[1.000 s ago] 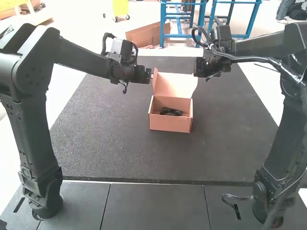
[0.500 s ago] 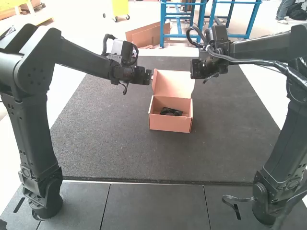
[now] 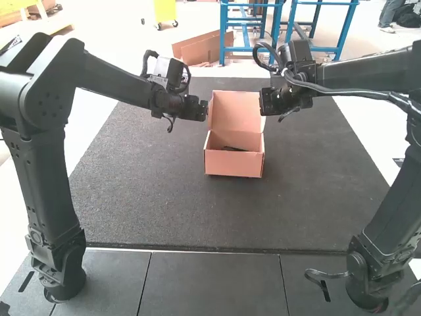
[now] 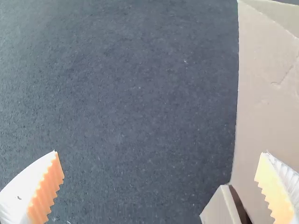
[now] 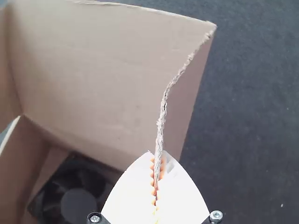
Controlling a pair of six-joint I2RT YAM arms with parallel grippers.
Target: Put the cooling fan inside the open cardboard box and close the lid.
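Box: cardboard box (image 3: 233,164) sits mid-frame on the dark mat (image 3: 131,184) — light and thin-walled.
Fan: cooling fan (image 5: 70,198) lies flat inside, on the box floor.
Lid: lid (image 3: 237,112) stands upright at the back — stiff yet creasable; take it by a side edge.
Right: right gripper (image 5: 156,172) is clamped on the lid's right edge.
Left: left gripper (image 3: 205,108) is spread wide, just beside the lid's left edge.
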